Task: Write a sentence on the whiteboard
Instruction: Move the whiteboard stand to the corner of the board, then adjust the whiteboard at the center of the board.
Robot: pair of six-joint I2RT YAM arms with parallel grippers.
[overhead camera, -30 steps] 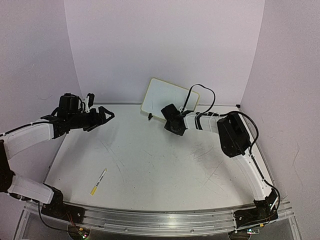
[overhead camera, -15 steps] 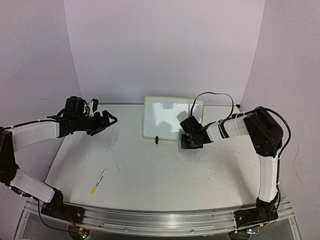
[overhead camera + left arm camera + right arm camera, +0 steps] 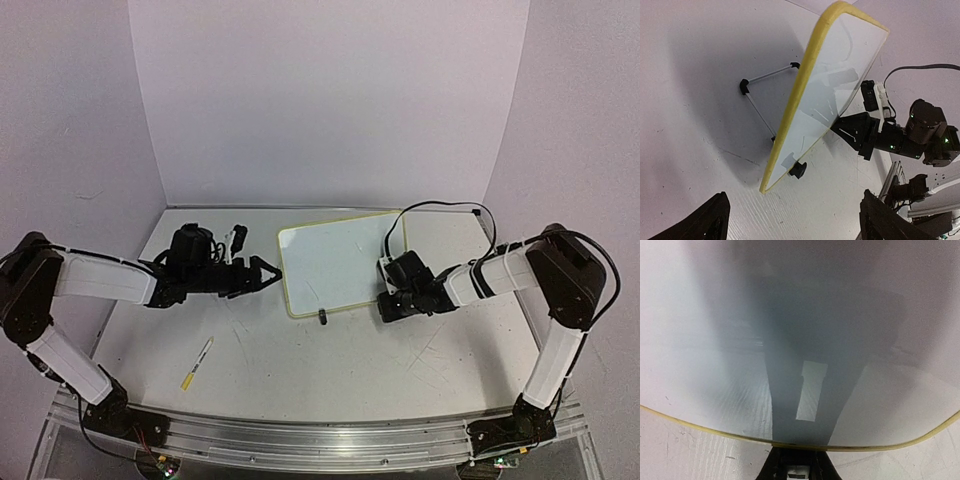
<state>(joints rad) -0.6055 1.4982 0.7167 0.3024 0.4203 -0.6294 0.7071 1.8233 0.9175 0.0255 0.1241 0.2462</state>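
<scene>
Right gripper (image 3: 388, 298) is clamped narrow on the board's (image 3: 335, 262) near rim, close to its right corner. Its wrist view shows the yellow rim pinched between the fingers and the white face filling the rest. That arm is tied up as the holder.

Table (image 3: 320, 385): the board sits mid-table toward the back, propped at a tilt on a wire stand (image 3: 760, 97), white face showing to the overhead camera. Its long axis runs left-right, slightly skewed. The black foot (image 3: 322, 318) on the near rim looks to be down on the table. I can't tell from these views whether the stand or the gripper carries the weight.

Left gripper (image 3: 268, 273) is wide and empty, pointed at the board's left short edge from just beside it, not touching.

No writing on the board that I can see. The marker (image 3: 197, 363), white barrel with a yellow end, lies flat on the table near-left, well apart from both grippers, yellow end toward the bases.

Key relation: the marker lies back toward the left arm's own base, on the opposite side of that gripper from the board. The left arm is nearer and the only free one. My read is that it has to turn away from the board toward the near edge and fetch the marker before any writing starts.
</scene>
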